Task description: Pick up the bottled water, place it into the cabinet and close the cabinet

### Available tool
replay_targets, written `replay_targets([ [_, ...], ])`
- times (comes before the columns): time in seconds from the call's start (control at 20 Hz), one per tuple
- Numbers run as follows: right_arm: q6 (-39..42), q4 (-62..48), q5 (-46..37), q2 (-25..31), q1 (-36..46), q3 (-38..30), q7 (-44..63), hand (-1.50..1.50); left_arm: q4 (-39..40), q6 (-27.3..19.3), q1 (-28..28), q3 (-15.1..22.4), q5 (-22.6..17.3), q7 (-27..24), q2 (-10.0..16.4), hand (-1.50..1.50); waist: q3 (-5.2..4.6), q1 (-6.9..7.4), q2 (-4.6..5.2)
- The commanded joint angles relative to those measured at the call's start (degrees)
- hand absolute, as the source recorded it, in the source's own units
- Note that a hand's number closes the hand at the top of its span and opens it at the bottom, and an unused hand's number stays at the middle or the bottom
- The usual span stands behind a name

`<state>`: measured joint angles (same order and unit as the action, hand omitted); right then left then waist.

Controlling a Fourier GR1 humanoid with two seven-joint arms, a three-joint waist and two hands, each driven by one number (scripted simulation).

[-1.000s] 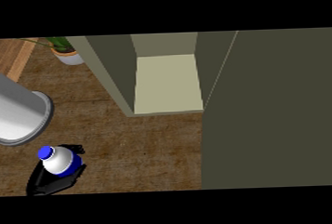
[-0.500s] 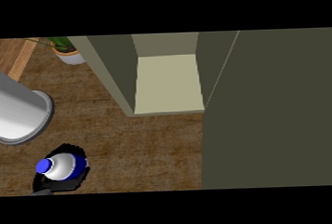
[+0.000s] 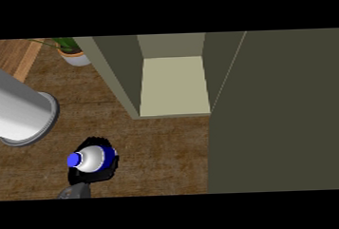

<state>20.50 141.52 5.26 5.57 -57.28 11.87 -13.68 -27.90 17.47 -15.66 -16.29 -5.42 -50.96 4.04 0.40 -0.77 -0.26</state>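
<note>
The water bottle (image 3: 91, 158), white with a blue cap (image 3: 75, 159), is seen almost from above at the lower left, over the wooden counter (image 3: 166, 150). My left hand (image 3: 104, 172) is black and curls round the bottle from below and behind, hiding little of its body. The olive cabinet (image 3: 118, 75) stands open up and to the right of the bottle, its pale inner shelf (image 3: 175, 85) bare. The bottle is outside the cabinet, left of and nearer than its opening. My right hand does not show.
The cabinet's wide dark door (image 3: 284, 112) fills the right side. A thick grey cylinder with a rimmed base stands at the left, above the bottle. A potted plant (image 3: 72, 51) stands at the back left.
The hand with the bottle has moved right and a little up, towards the cabinet opening. The view has shifted slightly. The cabinet has not changed.
</note>
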Motion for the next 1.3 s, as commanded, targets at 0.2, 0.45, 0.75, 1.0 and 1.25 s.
replay_targets([
  [0.2, 0.4, 4.4, 3.9, 0.6, -2.5, -1.4, 1.4, -1.5, -6.5, -2.2, -0.9, 11.4, -11.1, 5.1, -4.0, 1.5, -0.34, 0.27, -0.24],
  [0.45, 0.7, 5.6, 5.2, 1.1, -1.7, -1.4, 2.1, -1.5, -13.8, -11.2, -1.8, 22.0, -19.7, 10.1, -4.0, 1.5, -0.37, -0.06, -0.17],
  [0.75, 0.2, 3.9, 7.0, 1.0, 0.3, -3.5, 3.6, -1.5, -26.4, -24.6, -3.3, 29.9, -18.3, 17.2, -4.0, 1.5, -0.34, 0.43, 0.0],
  [1.0, -1.1, 3.7, 5.0, -0.7, 2.0, -2.2, 4.1, -1.5, -30.6, -35.0, -10.3, 34.1, -18.8, 24.5, -4.0, 1.5, -0.37, 0.15, 0.07],
  [1.25, 1.6, 0.2, 6.2, -0.1, 1.5, -5.4, 0.6, -1.5, -25.2, -39.7, -19.4, 34.5, -21.2, 27.9, -4.0, 1.5, -0.37, -0.64, 0.16],
])
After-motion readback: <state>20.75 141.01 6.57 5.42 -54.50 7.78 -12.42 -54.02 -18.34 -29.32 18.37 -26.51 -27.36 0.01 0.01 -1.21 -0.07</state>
